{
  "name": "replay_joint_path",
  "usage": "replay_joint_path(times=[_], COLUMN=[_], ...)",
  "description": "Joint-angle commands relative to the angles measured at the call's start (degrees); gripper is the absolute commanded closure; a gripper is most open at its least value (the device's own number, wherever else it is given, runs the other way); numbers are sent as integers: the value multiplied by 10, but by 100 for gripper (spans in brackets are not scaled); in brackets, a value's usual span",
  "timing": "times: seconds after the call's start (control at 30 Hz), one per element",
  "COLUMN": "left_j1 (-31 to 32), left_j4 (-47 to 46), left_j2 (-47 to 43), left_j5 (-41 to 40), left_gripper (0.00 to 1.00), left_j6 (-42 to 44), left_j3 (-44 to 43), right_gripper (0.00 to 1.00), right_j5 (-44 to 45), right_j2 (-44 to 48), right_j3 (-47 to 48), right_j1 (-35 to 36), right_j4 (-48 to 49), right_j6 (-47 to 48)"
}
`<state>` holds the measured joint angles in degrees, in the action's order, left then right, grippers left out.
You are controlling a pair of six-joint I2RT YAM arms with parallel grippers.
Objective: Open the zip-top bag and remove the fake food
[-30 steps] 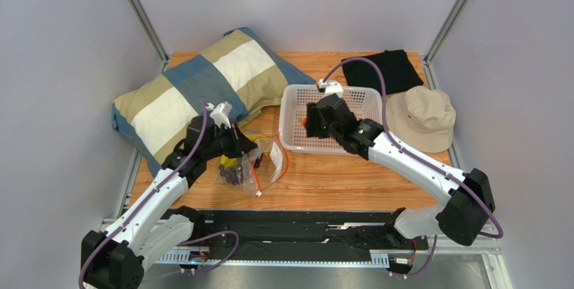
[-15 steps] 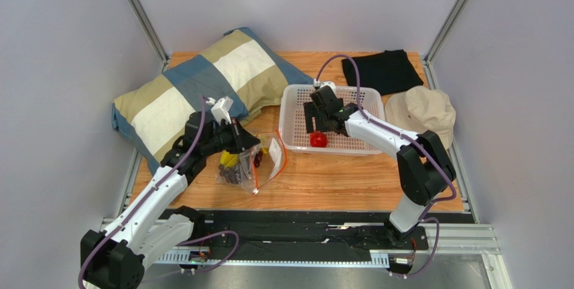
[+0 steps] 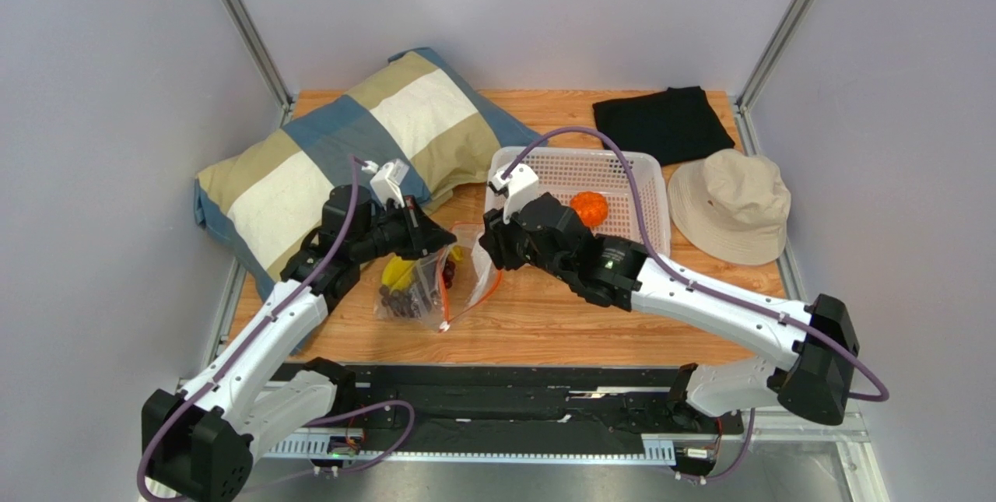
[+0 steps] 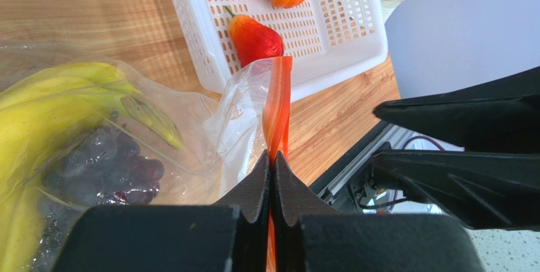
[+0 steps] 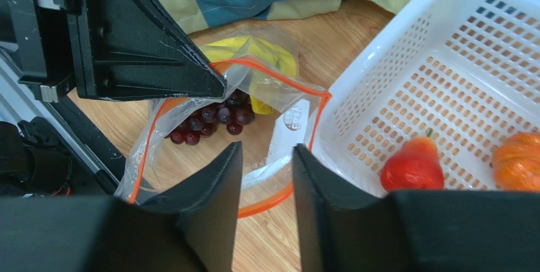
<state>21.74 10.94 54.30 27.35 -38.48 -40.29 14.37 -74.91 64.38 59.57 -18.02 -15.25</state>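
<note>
At the upper left of the overhead view a blue, cream and tan checked pillow (image 3: pixel 351 158) is lying across the wooden desk (image 3: pixel 585 315), its lower right corner reaching towards the middle. Just below that corner the left fingers (image 4: pixel 258 180) are pressing together on the orange-red zipper strip of the zip-top bag (image 3: pixel 450 280), pinching one lip of the mouth and lifting it off the desk. The bag is sitting left of centre, between the pillow and the white perforated basket (image 5: pixel 443 95), with its mouth gaping towards the basket and the other lip sagging onto the wood. Inside it the yellow banana bunch (image 5: pixel 266 54) and the dark purple grape bunch (image 5: pixel 212 123) are lying side by side – the grapes nearer the bottom edge of the overhead view. Right beside the open mouth the right fingers (image 5: pixel 222 171) are hovering apart with nothing between them, pointing mostly sideways towards it. Further right, the basket is resting just beside the bag, and in it the small red fruit (image 5: pixel 412 166) and the orange round fruit (image 3: pixel 588 208) are lying near each other – the orange one closer to the far wall. At the upper right a folded black cloth (image 3: pixel 664 123) is lying flat, and below it a beige bucket hat (image 3: pixel 731 204) is sitting beside the basket's right side.
</note>
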Motion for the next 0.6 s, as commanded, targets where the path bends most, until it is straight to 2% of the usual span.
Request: replay_joint_path(times=[0.0,0.07,0.17,0.23,0.43,0.57], left_j1=[1,1,1,1,1,1], left_j4=[-8,2,19,23,15,17], left_j2=[-12,-22,-34,-38,-29,-32], left_j5=[-5,-13,-20,-25,-19,-21], left_gripper=[100,100,100,100,100,100], left_j6=[9,11,17,19,8,9], left_j3=[-29,-32,-37,-37,-32,-33], right_gripper=[64,65,63,56,48,46], right_j5=[-32,-48,-68,-82,-38,-54], right_j2=[-32,-53,-97,-116,-171,-181], right_j3=[-39,-51,-23,-15,-7,-23], right_j1=[8,8,9,10,18,19], right_j4=[96,134,125,132,178,249], right_j6=[26,33,21,10,38,57])
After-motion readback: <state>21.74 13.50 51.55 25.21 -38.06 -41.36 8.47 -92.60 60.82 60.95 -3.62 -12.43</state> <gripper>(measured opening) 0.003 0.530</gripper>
